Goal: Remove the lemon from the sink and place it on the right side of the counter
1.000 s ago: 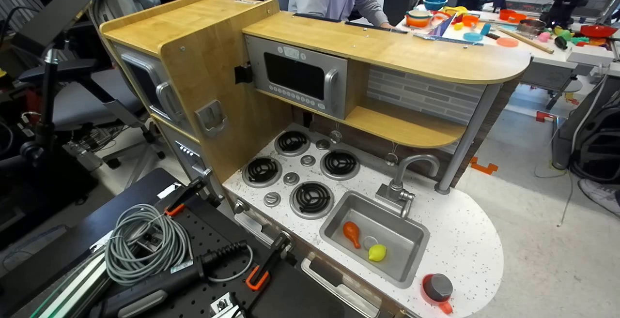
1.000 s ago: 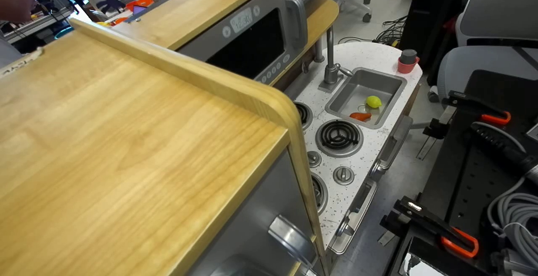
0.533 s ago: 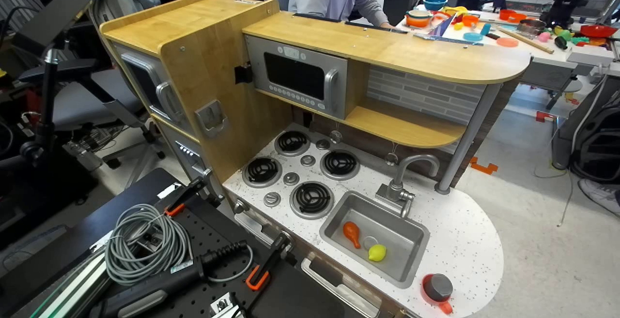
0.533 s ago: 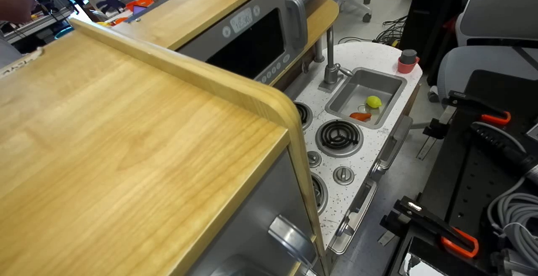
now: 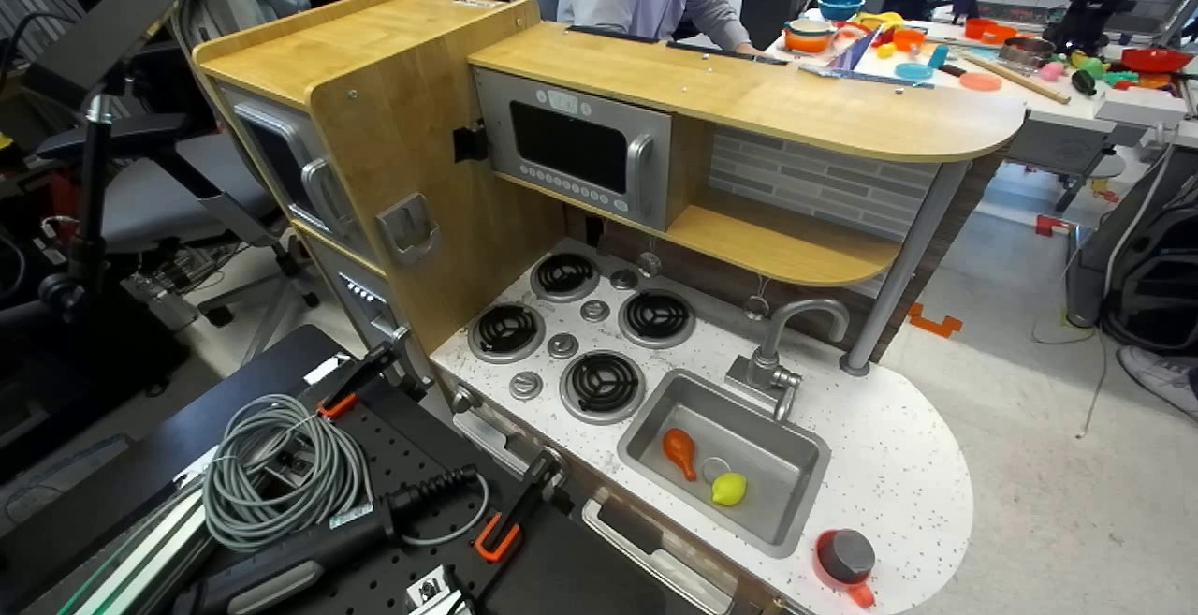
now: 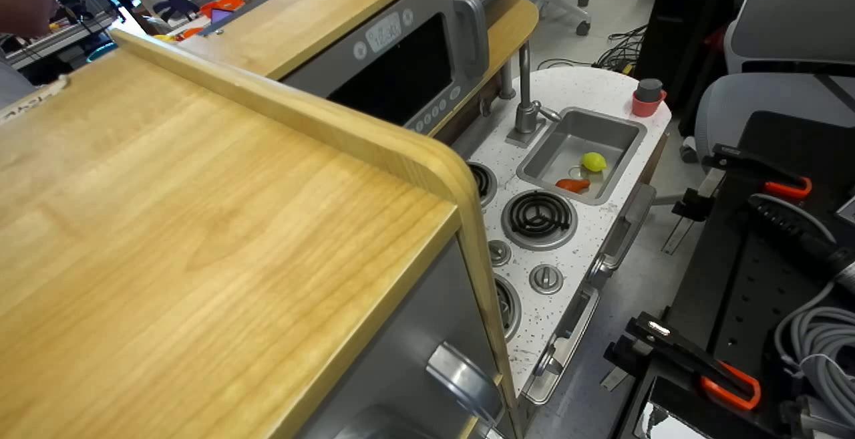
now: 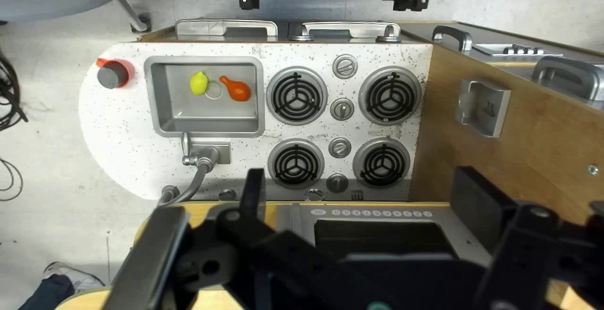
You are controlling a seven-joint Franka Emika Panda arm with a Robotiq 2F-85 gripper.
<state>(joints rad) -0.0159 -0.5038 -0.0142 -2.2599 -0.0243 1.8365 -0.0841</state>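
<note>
The yellow lemon (image 5: 729, 490) lies in the grey sink (image 5: 786, 493), near the front wall. It also shows in an exterior view (image 6: 594, 162) and in the wrist view (image 7: 198, 83). The white speckled counter (image 5: 903, 465) widens to a rounded end beside the sink. My gripper (image 7: 360, 178) shows only in the wrist view. Its two fingers are wide apart with nothing between them. It is high above the play kitchen, over the microwave side, well away from the lemon.
An orange drumstick-shaped toy (image 5: 679, 451) lies in the sink beside the lemon. A red cup (image 5: 832, 576) holding a grey piece stands at the counter's front. The faucet (image 5: 772, 362) rises behind the sink. The microwave (image 5: 571, 142) and upper shelf (image 5: 749, 91) overhang the back.
In an exterior view, a dark shape above the tall cabinet at the top edge has moved out of sight. The lemon and the other things have not moved.
</note>
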